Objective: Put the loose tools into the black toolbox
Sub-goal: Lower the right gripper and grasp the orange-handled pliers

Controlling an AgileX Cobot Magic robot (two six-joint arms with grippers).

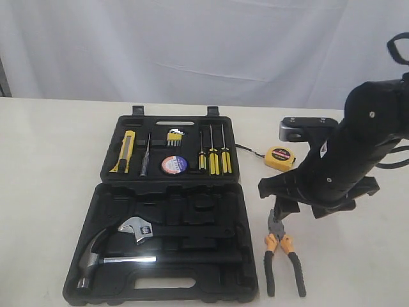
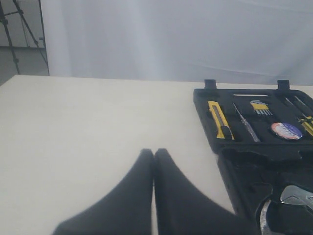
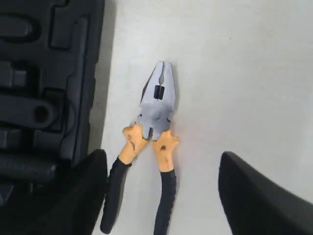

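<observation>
The right claw (image 3: 161, 152) hovers wide open and empty over the orange-black-handled steel pliers (image 3: 152, 122), which lie on the pale tabletop (image 1: 51, 160) just right of the big black moulded-plastic toolbox (image 1: 211, 252); next, I judge, it must descend and close on them.

L hand (image 2: 154, 153) fingers pressed together, R hand (image 3: 161, 164) fingers spread wide, R arm angled down

Hammer (image 1: 96, 249): you'll find it lying just beside the wrench (image 1: 136, 228).
Screwdrivers (image 1: 213, 161): three, side by side.
Hex keys (image 1: 174, 137): left of them.
</observation>
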